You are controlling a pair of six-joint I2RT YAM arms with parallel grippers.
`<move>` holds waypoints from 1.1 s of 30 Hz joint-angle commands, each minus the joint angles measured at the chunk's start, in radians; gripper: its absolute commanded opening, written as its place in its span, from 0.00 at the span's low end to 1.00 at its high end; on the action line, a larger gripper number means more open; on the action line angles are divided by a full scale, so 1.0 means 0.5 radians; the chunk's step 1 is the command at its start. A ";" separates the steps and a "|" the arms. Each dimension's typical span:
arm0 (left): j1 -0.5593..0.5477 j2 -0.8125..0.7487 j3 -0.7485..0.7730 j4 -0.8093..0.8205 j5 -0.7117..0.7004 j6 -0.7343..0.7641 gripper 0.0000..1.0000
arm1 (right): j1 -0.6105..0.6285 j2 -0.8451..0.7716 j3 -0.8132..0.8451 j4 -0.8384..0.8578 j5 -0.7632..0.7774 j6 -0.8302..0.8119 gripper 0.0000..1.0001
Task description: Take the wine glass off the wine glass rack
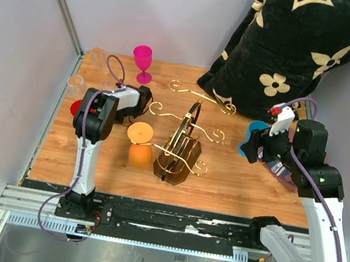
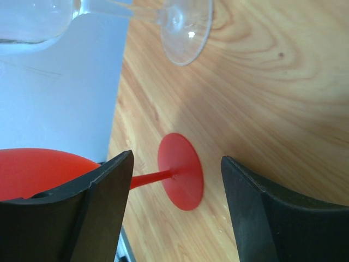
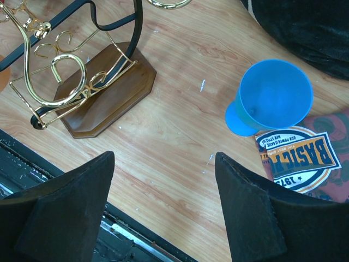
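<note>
The wine glass rack (image 1: 183,142) stands about mid-table (image 1: 240,180), gold scrolls out to both sides over its dark brown base. An orange wine glass (image 1: 139,155) hangs from it upside down on the left-arm side, foot caught up in the wire and bowl down near the wood. Neither arm is on it.

The left gripper (image 2: 175,158) is off by the left wall (image 2: 60,93), well away from the rack. Its jaws stand apart by an upright red wine glass (image 2: 180,172). The thin stem runs across the gap and passes behind one finger (I can't tell whether it touches), and the bowl is at the top. A clear wine glass (image 2: 182,27) stands further along the same wall.

The right gripper (image 3: 163,158) hangs wide apart with nothing between the fingers, over bare wood between the rack's base and a blue wine glass (image 3: 275,93).

At the back are an upright pink wine glass (image 1: 143,57) and a black flowered cushion (image 1: 292,50).
</note>
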 commanded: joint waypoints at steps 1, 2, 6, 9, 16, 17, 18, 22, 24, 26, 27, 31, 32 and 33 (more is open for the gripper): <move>-0.068 -0.028 -0.103 0.624 0.776 0.021 0.75 | 0.019 -0.012 -0.021 0.009 0.014 -0.020 0.75; -0.070 -0.060 -0.125 0.677 0.848 0.068 0.75 | 0.018 -0.012 -0.022 0.008 0.020 -0.020 0.75; -0.078 -0.121 -0.097 0.726 1.097 0.181 0.74 | 0.020 -0.018 -0.029 0.001 0.035 -0.021 0.75; -0.084 -0.192 -0.062 0.764 1.299 0.265 0.71 | 0.020 -0.016 -0.030 -0.003 0.042 -0.021 0.75; -0.089 -0.345 0.003 0.732 1.690 0.379 0.68 | 0.018 0.010 -0.020 -0.011 0.049 -0.015 0.75; -0.086 -0.378 -0.007 0.738 1.746 0.390 0.68 | 0.019 0.019 -0.018 -0.013 0.049 -0.011 0.75; -0.087 -0.411 -0.014 0.737 1.782 0.404 0.68 | 0.020 0.027 -0.016 -0.011 0.046 -0.006 0.75; -0.088 -0.543 -0.027 0.713 1.859 0.406 0.68 | 0.019 0.071 0.010 0.026 0.070 0.047 0.72; -0.088 -0.635 -0.033 0.717 1.861 0.410 0.67 | 0.022 0.080 0.065 0.048 0.106 0.101 0.70; -0.085 -0.710 -0.031 0.727 1.876 0.412 0.67 | 0.040 0.075 0.114 0.073 0.154 0.139 0.70; -0.085 -0.745 -0.027 0.740 1.903 0.415 0.67 | 0.055 0.076 0.145 0.079 0.184 0.153 0.70; -0.081 -0.845 0.007 0.768 2.026 0.431 0.67 | 0.217 0.176 0.257 0.050 0.335 0.191 0.70; -0.078 -0.857 0.015 0.762 2.049 0.433 0.67 | 0.289 0.220 0.284 0.036 0.393 0.203 0.70; -0.078 -0.871 0.033 0.753 2.063 0.438 0.67 | 0.366 0.259 0.310 0.030 0.466 0.216 0.70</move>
